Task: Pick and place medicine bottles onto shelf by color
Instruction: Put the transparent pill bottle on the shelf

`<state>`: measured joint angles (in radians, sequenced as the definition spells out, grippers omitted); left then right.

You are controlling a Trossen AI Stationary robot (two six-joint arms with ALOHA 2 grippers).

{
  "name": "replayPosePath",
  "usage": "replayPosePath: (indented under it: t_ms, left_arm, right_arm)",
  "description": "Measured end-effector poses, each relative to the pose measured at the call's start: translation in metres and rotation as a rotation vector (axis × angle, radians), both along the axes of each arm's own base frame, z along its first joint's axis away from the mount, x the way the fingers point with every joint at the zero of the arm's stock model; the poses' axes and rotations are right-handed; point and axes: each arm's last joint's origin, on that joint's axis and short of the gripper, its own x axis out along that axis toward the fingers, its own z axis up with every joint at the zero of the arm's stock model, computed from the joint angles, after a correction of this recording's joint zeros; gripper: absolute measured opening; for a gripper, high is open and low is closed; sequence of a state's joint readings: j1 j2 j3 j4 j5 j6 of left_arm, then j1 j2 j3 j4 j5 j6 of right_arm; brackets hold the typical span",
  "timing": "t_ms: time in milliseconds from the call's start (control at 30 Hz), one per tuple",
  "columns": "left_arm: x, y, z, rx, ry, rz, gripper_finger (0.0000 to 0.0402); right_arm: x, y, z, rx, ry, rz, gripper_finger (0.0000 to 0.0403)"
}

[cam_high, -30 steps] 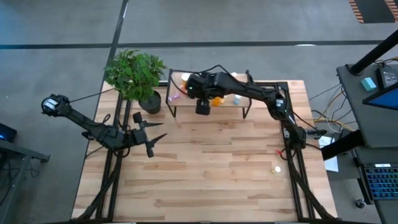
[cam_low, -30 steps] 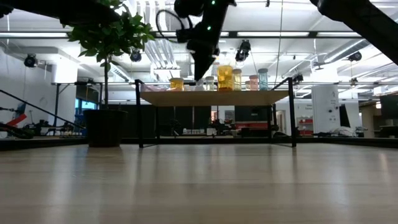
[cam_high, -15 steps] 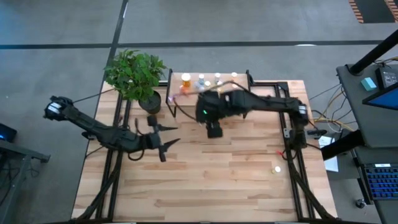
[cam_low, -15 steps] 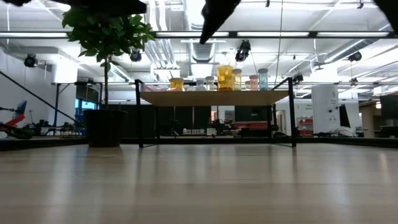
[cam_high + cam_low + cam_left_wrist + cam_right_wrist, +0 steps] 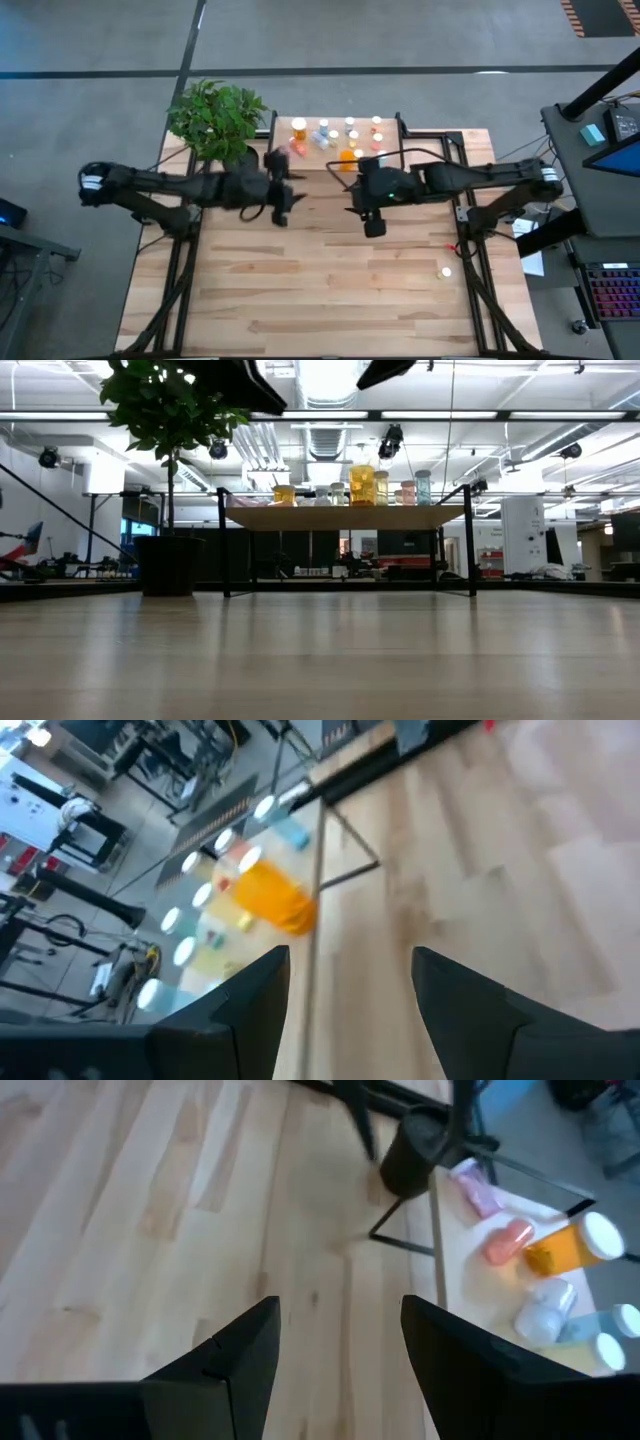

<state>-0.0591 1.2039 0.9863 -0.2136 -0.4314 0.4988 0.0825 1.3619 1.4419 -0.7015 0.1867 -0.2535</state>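
The shelf stands at the table's far edge on thin black legs, its wooden top bearing several medicine bottles. A large orange bottle stands upright near the shelf's front edge. Smaller pink, orange, pale and blue ones are around it. One small pale bottle rests on the table near the right edge. My left gripper hangs open above the table in front of the shelf's left end. My right gripper hangs open in front of the shelf's middle. Both hold nothing.
A potted plant stands at the far left, its dark pot beside the shelf's left end. Bare tabletop stretches from the shelf to the near edge. In the low view, only dark parts of both arms show at the top.
My right gripper has drawn back from above the shelf toward the near and right edges, uncovering the bottles. My left gripper has swung from the table's left side toward the right and far edges, up to the shelf's left front. Neither gripper's opening has changed.
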Motion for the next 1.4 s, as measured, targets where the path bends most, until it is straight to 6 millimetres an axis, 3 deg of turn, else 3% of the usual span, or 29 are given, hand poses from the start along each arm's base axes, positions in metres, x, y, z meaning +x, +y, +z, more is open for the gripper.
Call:
replayPosePath:
  t_ms: [233, 500, 733, 900, 1400]
  left_arm:
    - [0.017, 0.063, 0.000, 0.066, 0.082, 0.071, 0.0200]
    - [0.040, 0.118, -0.014, 0.101, 0.190, 0.070, 0.0254]
    - [0.059, 0.140, -0.032, 0.268, 0.281, 0.001, 0.0264]
    - [0.064, 0.155, -0.045, 0.258, 0.327, -0.022, 0.0264]
    - [0.063, 0.162, -0.049, 0.197, 0.263, -0.024, 0.0264]
  right_arm:
    - [-0.029, -0.007, -0.005, 0.001, -0.092, -0.011, 0.0201]
    - [-0.043, -0.010, -0.014, -0.004, -0.152, -0.010, 0.0201]
    - [-0.045, -0.017, -0.022, -0.013, -0.138, -0.031, 0.0201]
    - [-0.046, -0.021, -0.029, -0.014, -0.120, -0.046, 0.0201]
    - [-0.046, -0.022, -0.034, -0.001, -0.124, -0.062, 0.0201]
